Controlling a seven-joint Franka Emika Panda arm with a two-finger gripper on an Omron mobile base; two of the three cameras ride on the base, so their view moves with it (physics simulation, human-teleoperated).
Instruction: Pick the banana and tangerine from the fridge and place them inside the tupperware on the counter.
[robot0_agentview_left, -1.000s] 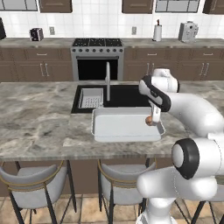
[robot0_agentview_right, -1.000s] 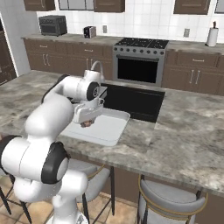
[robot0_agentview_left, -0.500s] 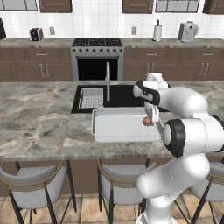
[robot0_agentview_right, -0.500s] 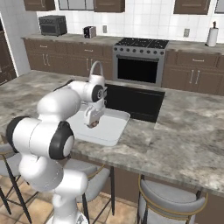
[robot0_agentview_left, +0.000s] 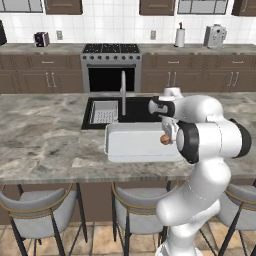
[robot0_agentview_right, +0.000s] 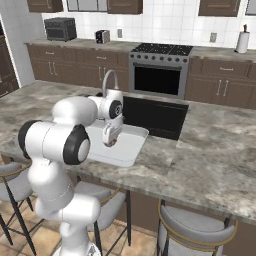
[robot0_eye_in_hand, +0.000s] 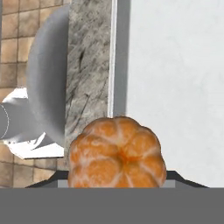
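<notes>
A: Orange segmented rind sat right at the tool's (robot0_agentview_left: 165, 138) tips in the hand view. You had the tangerine (robot0_eye_in_hand: 117, 153) clamped between the jaws, which stood partly closed around it.

B: Where was it relative to the tupperware (robot0_agentview_left: 135, 142)?

A: Held above the container's near right edge. The hand view looked down past the fruit at the white floor of the tupperware on one side and a strip of marbled tabletop (robot0_eye_in_hand: 87, 74) on the other, so you were at the rim, not yet centred.

B: How did you judge it would handle?

A: Light, round and soft-skinned; my estimate was that it would bruise under a hard squeeze and roll once let go. A grip across its widest girth, as you had, looked right. The low rim should stop a roll if released well inside.

B: The banana?

A: I could not make it out in the tupperware from these views.
</notes>
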